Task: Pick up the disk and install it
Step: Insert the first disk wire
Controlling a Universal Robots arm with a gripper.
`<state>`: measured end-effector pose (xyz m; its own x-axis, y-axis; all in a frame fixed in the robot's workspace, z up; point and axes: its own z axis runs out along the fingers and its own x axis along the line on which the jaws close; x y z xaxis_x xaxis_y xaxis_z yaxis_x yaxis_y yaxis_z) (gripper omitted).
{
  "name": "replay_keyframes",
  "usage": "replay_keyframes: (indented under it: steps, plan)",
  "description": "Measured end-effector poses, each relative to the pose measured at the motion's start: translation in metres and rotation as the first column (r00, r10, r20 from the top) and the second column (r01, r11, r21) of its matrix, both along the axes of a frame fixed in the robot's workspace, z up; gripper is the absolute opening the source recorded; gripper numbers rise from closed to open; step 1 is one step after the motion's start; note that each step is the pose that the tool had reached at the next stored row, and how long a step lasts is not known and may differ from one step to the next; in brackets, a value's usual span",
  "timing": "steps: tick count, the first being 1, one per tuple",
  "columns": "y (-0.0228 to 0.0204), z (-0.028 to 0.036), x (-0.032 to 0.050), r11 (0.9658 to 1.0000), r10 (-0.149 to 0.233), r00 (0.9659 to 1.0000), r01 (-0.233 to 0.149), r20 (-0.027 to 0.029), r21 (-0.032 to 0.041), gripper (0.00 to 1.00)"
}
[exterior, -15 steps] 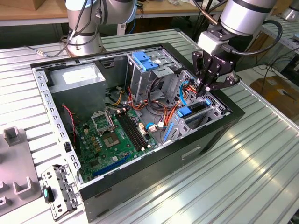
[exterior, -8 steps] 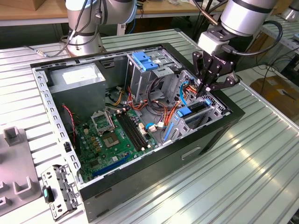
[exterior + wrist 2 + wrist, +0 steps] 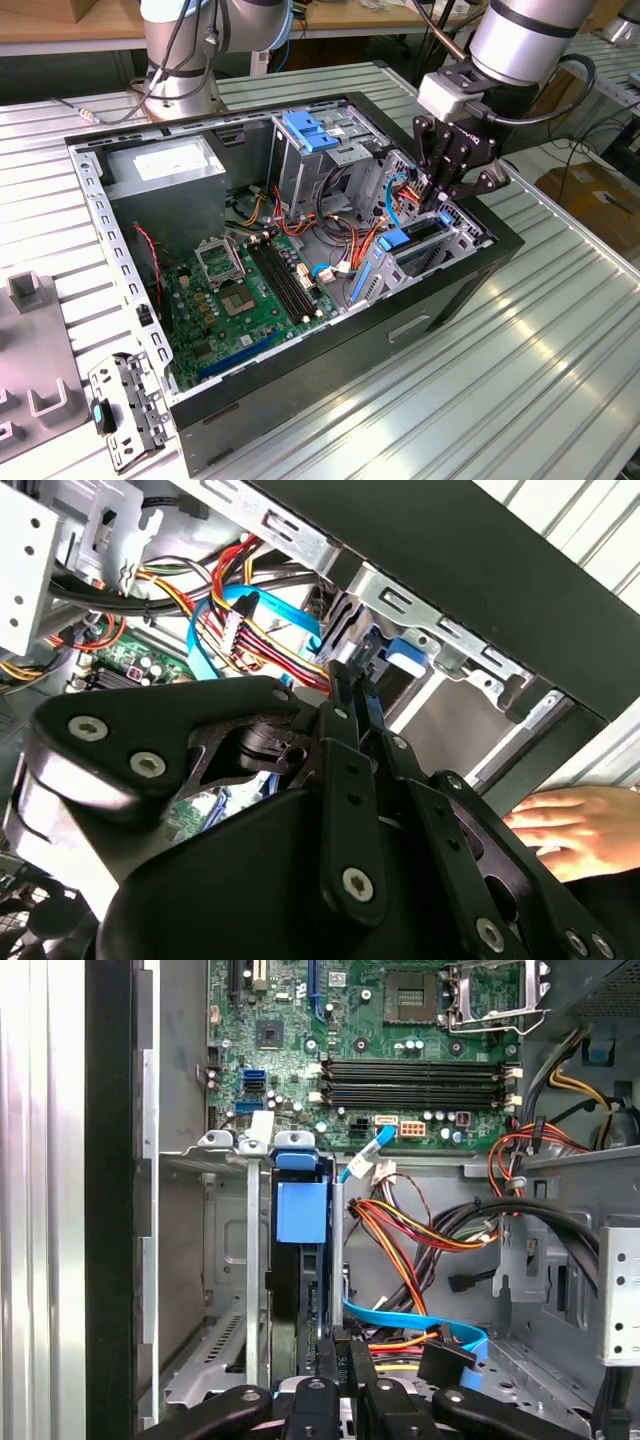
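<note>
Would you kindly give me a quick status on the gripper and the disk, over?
Gripper down at the drive bay, fingers closed. Disk standing on edge in the bay, blue rail showing. Orange and blue cables close beside; a person's hand outside the case.

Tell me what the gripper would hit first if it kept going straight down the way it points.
Most likely the disk, standing on edge in the drive cage directly beneath the gripper; depth is unclear.

Robot arms: two, one (image 3: 185, 45) at the upper left of the exterior view, one (image 3: 525, 40) at the upper right
Computer cases: one (image 3: 440, 290), lying open
Circuit boards: one (image 3: 250, 290) inside it
Power boxes: one (image 3: 165, 170)
Grippers: one (image 3: 452, 190)
Disks: one (image 3: 297, 1260), standing in the bay
Hands: one (image 3: 580, 825), lower right of the second wrist view
</note>
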<state>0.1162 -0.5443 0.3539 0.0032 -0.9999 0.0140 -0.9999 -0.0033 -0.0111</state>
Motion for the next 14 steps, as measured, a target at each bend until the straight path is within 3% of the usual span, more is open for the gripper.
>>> replay_keyframes:
  steps: [5, 8, 14]
  plan:
    - [-0.0086, -0.0003, -0.0004, 1.0000, 0.000, 1.0000, 0.000, 0.0066, 0.0000, 0.17]
    - [-0.0088, -0.0014, -0.0020, 1.0000, -0.006, 0.9999, 0.006, 0.0148, 0.0000, 0.17]
    - [-0.0088, -0.0042, -0.0043, 0.9995, -0.031, 0.9994, 0.031, 0.0165, -0.0002, 0.17]
